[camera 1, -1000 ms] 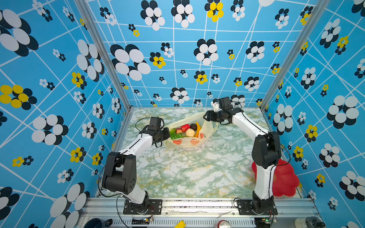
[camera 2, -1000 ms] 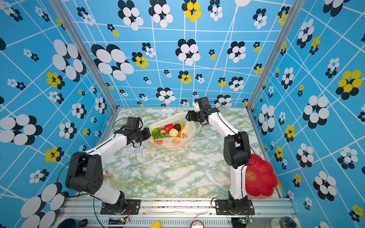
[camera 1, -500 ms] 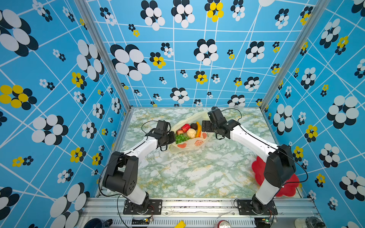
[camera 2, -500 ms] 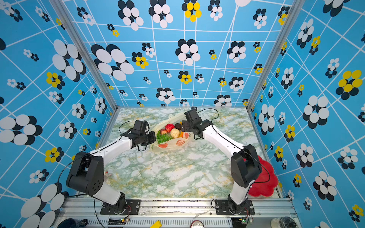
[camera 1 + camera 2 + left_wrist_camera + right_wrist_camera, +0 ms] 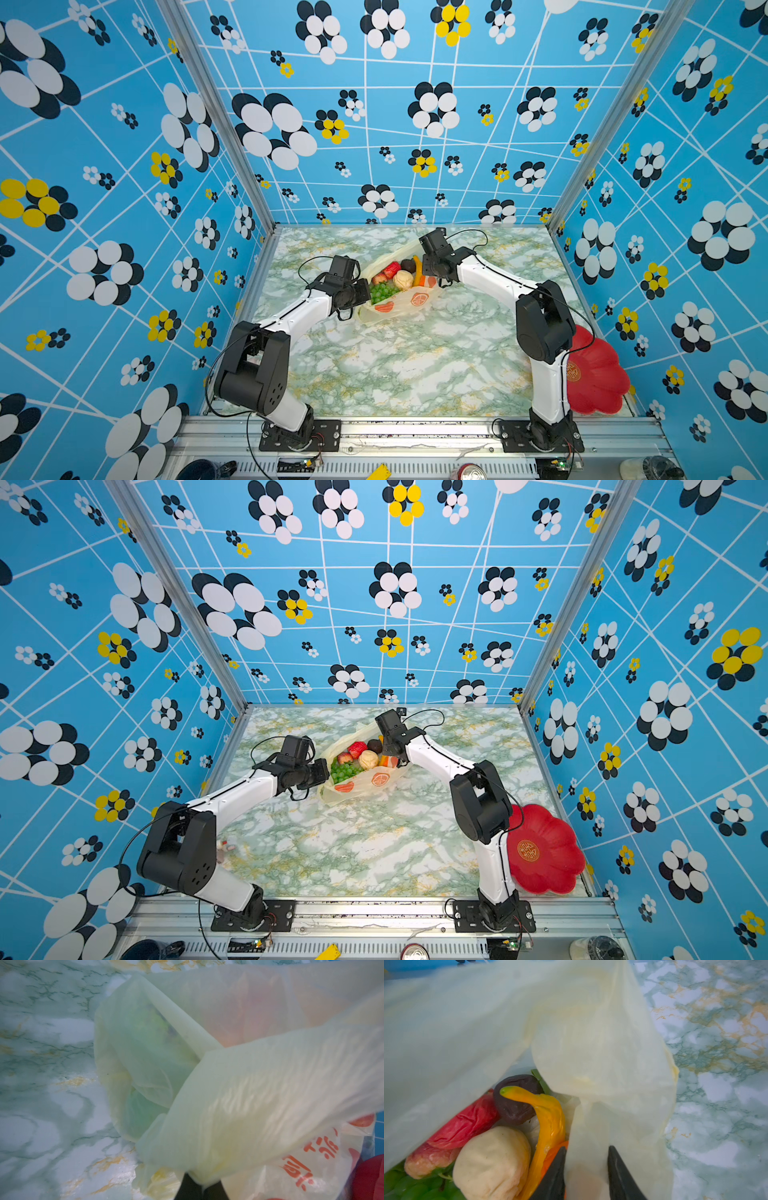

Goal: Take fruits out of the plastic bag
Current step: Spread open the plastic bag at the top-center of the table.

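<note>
Centrally, plastic bag (image 5: 409, 301); red plate (image 5: 598, 374) edgeward.

Left arm (image 5: 297, 313) and right arm (image 5: 492, 276) — white shells, black joints, thin black cables (image 5: 469, 230) at the wrists.

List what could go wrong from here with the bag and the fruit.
The left gripper pinches only film of the thin translucent pale-yellow plastic bag; pulling might tear it. The right jaws sit beside the curved yellow toy banana and might snag it. Lifting could spill the green toy grape bunch.
</note>
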Motion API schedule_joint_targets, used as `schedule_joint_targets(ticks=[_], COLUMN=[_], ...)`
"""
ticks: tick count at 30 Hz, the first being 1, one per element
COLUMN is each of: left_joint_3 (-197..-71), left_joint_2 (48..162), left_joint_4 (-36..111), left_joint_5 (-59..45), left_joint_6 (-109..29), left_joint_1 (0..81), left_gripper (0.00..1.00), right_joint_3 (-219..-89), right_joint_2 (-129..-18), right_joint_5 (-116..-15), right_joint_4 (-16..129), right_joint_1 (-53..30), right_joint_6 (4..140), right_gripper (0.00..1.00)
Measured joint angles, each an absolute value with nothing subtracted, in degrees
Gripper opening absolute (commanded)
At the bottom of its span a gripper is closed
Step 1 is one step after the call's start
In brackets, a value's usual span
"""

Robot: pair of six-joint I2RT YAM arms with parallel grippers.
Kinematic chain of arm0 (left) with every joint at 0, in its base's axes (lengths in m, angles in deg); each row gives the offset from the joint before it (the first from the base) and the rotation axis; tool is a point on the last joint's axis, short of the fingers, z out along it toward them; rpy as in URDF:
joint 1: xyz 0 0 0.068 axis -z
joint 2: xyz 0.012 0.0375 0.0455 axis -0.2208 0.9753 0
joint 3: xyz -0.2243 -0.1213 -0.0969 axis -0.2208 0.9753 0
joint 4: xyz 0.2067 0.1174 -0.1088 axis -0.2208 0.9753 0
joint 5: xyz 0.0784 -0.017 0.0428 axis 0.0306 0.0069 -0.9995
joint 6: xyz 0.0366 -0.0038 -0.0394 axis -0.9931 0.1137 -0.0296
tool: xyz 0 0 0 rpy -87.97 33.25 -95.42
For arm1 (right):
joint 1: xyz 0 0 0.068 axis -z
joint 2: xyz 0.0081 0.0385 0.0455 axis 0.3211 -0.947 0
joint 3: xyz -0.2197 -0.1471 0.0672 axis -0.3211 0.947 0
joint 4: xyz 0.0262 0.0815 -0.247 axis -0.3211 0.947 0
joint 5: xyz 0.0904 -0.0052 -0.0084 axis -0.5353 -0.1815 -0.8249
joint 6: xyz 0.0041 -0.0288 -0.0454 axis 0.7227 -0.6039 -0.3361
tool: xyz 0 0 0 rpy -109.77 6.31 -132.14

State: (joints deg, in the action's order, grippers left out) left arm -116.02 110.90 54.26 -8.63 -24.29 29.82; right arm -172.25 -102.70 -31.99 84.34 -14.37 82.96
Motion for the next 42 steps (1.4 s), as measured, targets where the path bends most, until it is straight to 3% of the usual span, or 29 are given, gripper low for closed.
schedule_joint_targets(ticks=[4,17,32,35,39,42], left_joint_3=[-115.99,-120.28,-112.58,-112.58,-114.44,-115.97], left_joint_2=[110.97,110.69,109.44,112.15,112.96,111.47], left_joint_4=[53.91,51.84,50.77,49.91,52.97,54.2], left_joint_5=[-7.77,-5.35,-8.5,-7.6,-10.13,-11.93], left_joint_6=[-23.48,-19.72,-20.83,-20.75,-22.21,-22.15], left_joint_1=[28.44,14.89,13.73,12.75,14.61,16.29], left_gripper=[0.0,0.0,0.01,0.15,0.46,0.64], right_joint_3=[-169.69,-174.83,-134.39,-132.77,-133.08,-133.12], right_joint_2=[-101.43,-99.53,-94.75,-95.36,-95.42,-95.4], right_joint_5=[-37.35,-60.14,-72.16,-72.62,-72.67,-72.16], right_joint_4=[80.51,65.15,30.33,26.77,24.8,24.91], right_joint_1=[-12.95,-9.91,-3.2,-2.59,-3.07,-3.79], right_joint_6=[82.07,88.67,105.74,107.92,108.3,107.92], right_gripper=[0.0,0.0,0.0,0.0,0.0,0.0])
